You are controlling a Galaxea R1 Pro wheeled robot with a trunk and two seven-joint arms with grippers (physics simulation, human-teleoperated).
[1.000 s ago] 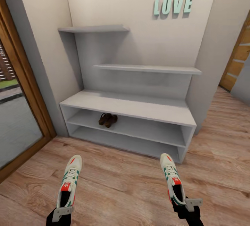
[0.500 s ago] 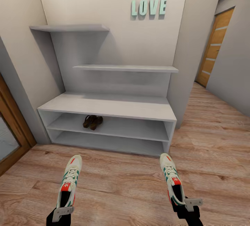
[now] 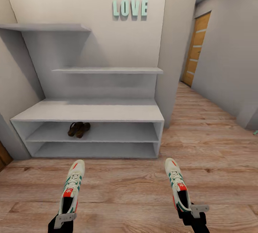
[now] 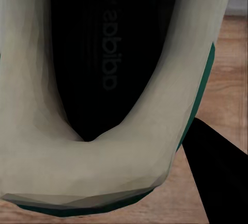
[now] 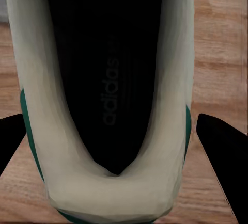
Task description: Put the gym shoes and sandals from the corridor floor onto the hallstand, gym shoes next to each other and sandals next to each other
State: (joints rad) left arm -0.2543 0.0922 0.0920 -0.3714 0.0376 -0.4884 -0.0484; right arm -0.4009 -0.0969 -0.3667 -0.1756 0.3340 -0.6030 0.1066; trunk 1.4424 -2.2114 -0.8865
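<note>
Each arm carries one white gym shoe with green stripes and a red-orange tongue, toe pointing ahead, above the wood floor point(image 3: 129, 186). My left gripper point(image 3: 64, 218) is shut on the heel of the left gym shoe point(image 3: 72, 186); its dark insole and heel collar point(image 4: 88, 162) loom close in the left wrist view. My right gripper point(image 3: 191, 212) is shut on the heel of the right gym shoe point(image 3: 178, 183), whose heel collar point(image 5: 103, 193) shows in the right wrist view. The two brown sandals point(image 3: 79, 129) lie side by side on the light-grey hallstand's point(image 3: 89, 110) upper low shelf, towards its left.
The hallstand stands against the wall ahead and left, under mint "LOVE" letters point(image 3: 129, 8), with two floating shelves above its flat top. A wall corner point(image 3: 175, 64) juts out right of it. The corridor runs on at the right to a wooden door point(image 3: 195, 48).
The whole view has swung to the right: the hallstand sits further left in the picture, the glass door has left view and the corridor has opened up. Both shoes stay gripped as before.
</note>
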